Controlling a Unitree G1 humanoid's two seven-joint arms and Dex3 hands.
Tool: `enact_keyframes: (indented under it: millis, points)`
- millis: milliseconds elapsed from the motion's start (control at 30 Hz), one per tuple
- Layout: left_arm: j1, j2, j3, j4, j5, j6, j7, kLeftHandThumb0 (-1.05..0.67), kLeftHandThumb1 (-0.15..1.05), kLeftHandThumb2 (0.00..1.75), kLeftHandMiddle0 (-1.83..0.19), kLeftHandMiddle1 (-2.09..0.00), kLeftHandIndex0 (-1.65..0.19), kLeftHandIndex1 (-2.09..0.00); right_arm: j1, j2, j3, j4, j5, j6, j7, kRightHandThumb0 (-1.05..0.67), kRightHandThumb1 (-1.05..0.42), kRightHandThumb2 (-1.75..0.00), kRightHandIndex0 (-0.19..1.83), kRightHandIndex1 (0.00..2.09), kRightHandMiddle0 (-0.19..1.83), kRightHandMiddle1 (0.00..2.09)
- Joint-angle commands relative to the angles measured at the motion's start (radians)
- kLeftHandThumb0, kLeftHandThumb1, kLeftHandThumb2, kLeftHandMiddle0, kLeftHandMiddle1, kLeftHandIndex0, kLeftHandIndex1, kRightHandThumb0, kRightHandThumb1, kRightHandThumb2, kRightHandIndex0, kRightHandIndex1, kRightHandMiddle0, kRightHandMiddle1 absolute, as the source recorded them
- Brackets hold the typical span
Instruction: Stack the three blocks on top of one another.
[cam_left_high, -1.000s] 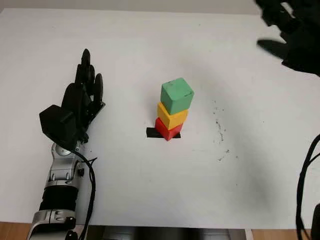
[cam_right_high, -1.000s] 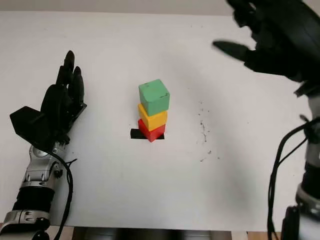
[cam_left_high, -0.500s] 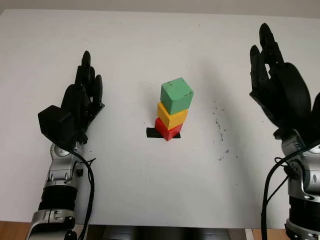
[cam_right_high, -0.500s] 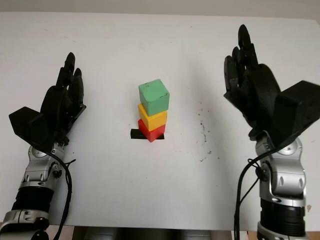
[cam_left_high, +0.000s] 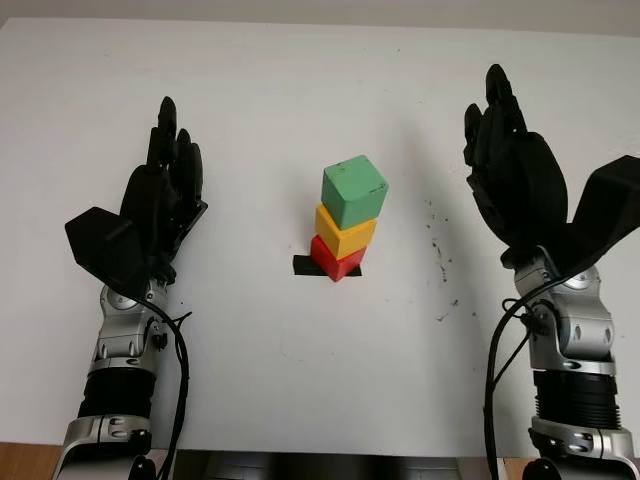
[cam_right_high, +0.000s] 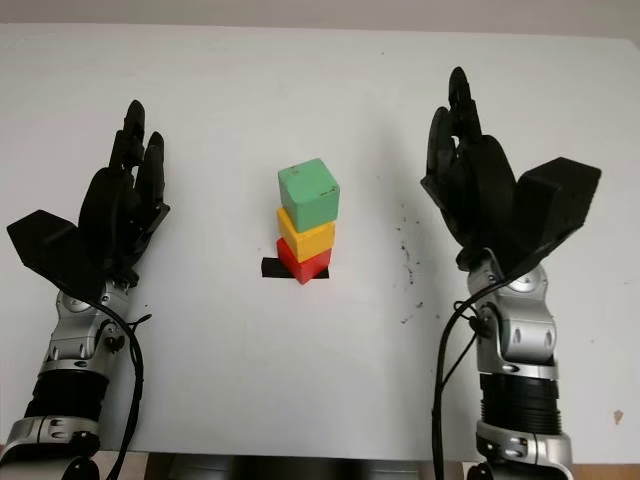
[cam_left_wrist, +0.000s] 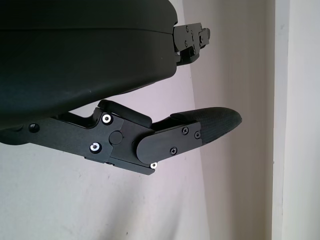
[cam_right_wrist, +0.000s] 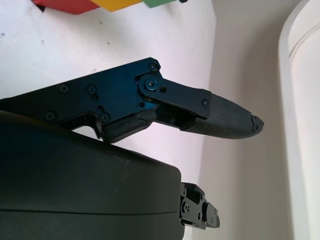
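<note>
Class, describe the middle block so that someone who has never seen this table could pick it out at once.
On the white table, midway between the open left hand and open right hand, stands a three-block tower on a black mark. The yellow block is its middle one, resting on the red block and carrying the green block, which sits slightly twisted.

You have all three blocks in one stack near the centre of the frame. The red block sits at the bottom, on a strip of black tape. The yellow block rests on it, and the green block sits on top — turned a little, its upper face tipped toward the right.
</note>
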Motion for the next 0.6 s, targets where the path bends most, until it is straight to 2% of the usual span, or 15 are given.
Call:
enact_keyframes:
  millis: [0, 567]
  points:
    - [0.0, 0.0, 0.004, -0.017, -0.008, -0.006, -0.004, -0.72, 1.05, 0.65, 0.13, -0.06, 0.16, -0.05, 0.001, 0.004, 0.002, 0.017, 0.005, -0.001, 0.006, -0.78, -1.05, -0.78, -0.19, 0.0, -0.19, 0.0]
    - [-0.01, -0.02, 0.006, -0.003, -0.023, -0.021, -0.01, -0.7, 1.05, 0.67, 0.14, -0.05, 0.15, -0.06, 0.023, 0.025, 0.052, 0.059, -0.017, -0.015, 0.03, -0.79, -1.05, -0.75, -0.19, 0.0, -0.19, 0.0]
